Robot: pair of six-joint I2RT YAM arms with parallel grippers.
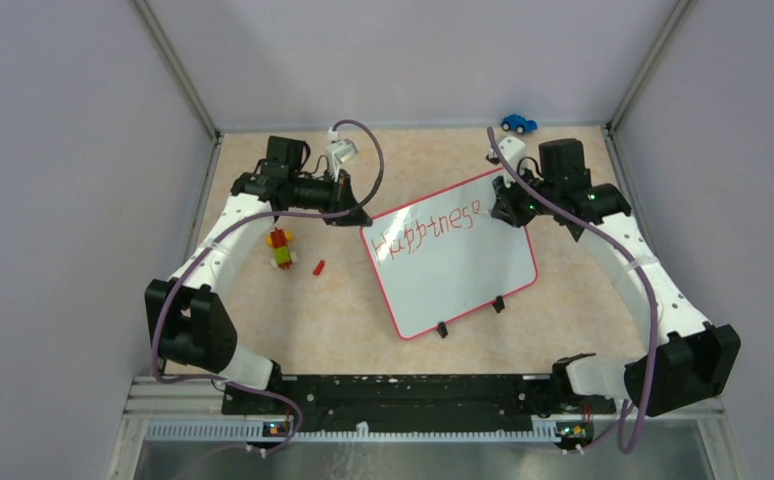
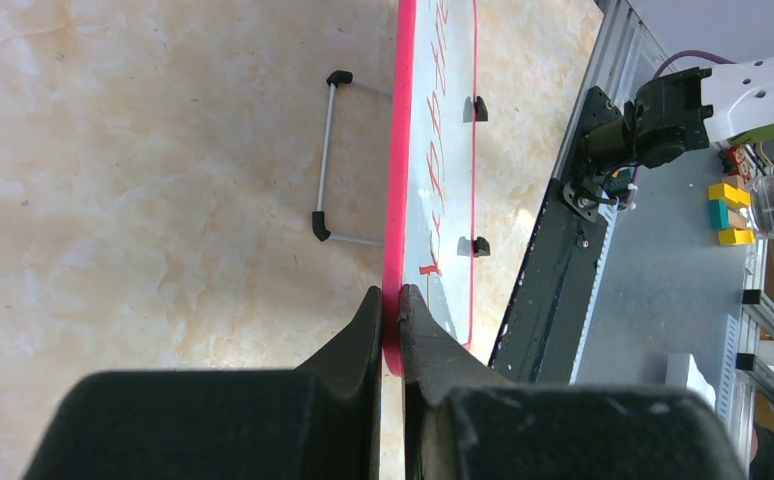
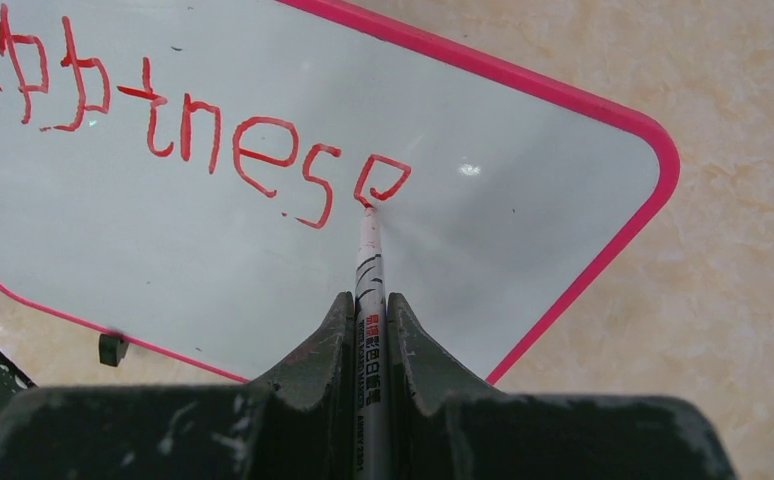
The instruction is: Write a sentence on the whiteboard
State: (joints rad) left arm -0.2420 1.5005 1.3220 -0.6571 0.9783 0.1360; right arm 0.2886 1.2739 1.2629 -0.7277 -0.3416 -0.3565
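Note:
The whiteboard (image 1: 463,270) with its red-pink frame stands tilted at mid-table. Red lettering of the sentence (image 1: 425,228) runs along its far part; in the right wrist view the sentence (image 3: 193,140) reads roughly "Happines" with a last letter half drawn. My left gripper (image 1: 361,217) is shut on the whiteboard's far-left frame edge (image 2: 395,250), seen edge-on between the fingers. My right gripper (image 1: 506,207) is shut on a white marker (image 3: 370,290), whose red tip touches the whiteboard (image 3: 523,220) at the bottom of the last stroke.
A red, yellow and green block toy (image 1: 281,248) and a small red piece (image 1: 318,266) lie left of the board. A blue toy car (image 1: 517,123) sits at the back wall. The board's wire stand (image 2: 325,155) and black feet (image 1: 471,316) show.

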